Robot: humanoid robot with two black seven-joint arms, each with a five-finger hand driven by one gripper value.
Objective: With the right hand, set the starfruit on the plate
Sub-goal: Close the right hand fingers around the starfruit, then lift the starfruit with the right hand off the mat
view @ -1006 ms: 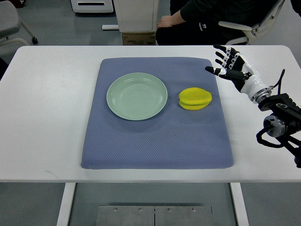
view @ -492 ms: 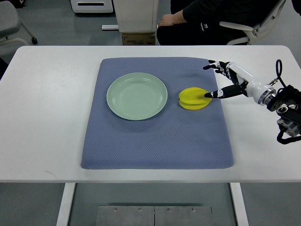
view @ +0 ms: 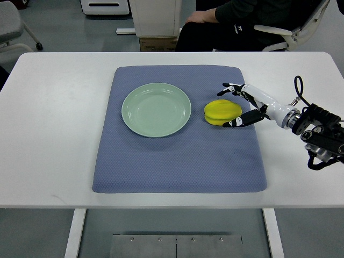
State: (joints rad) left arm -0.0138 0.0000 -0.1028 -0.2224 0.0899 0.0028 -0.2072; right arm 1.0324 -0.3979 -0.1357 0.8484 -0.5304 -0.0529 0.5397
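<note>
Yellow starfruit unmoved | right hand closer | fingers spread around it, ungripped

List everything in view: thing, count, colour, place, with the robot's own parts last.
table: one, white, fills the view
mat: one, blue-grey, centre of table
plate: one, pale green, empty, on mat left of centre
starfruit: one, yellow, on mat right of the plate
person: one, dark clothes, seated beyond the table's far edge
chair: one, white, under the person
right robot hand: one, black and white, fingers spread around the starfruit's right side, not yet closed
</note>
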